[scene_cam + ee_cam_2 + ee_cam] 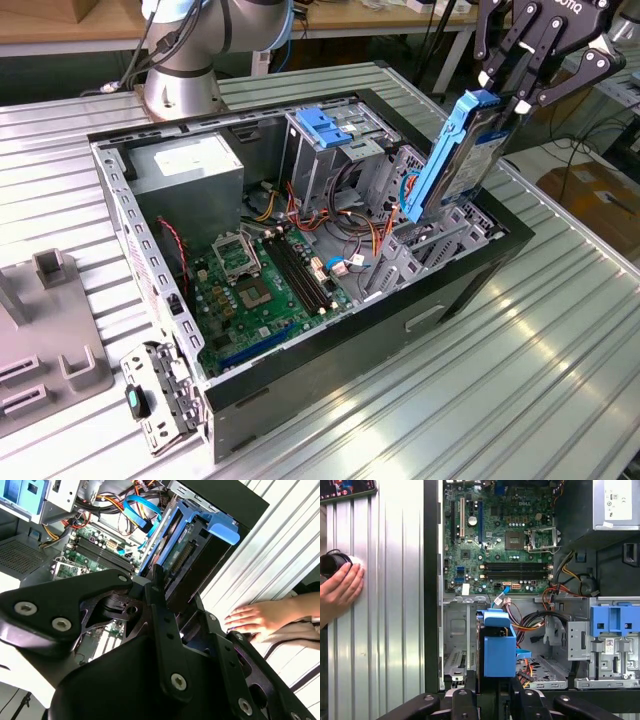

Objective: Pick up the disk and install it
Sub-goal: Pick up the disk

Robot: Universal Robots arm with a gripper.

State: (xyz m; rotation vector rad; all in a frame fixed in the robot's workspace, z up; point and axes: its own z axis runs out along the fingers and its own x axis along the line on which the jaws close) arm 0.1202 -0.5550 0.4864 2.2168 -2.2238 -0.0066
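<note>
**Disk held upright over the open case**

The disk is clasped at its upper end by the gripper, whose black fingers are drawn in narrowly against it from both sides. The disk is carried clear of the table and upright. Its bright blue carrier rail is seen along the edge, and its grey metal face is turned toward the fingers.

Its lower end is dipped into the open computer case directly beneath the gripper, at the metal bay in one corner of the case. Whether that end touches the bay cannot be told.

A drive cage topped by a blue latch stands just beside the held disk. A bundle of red, orange and yellow wires is strung between the cage and the bay.

The green motherboard lies on the case floor, farther from the gripper than the bay. The grey power supply is set in the corner of the case well apart from the gripper.

In the first wrist view, a person's hand is laid flat on the ribbed table outside the case, to one side of the gripper. A black round object lies just beside the hand.

The arm's base stands on the table beyond the case, well apart from the gripper.
</note>
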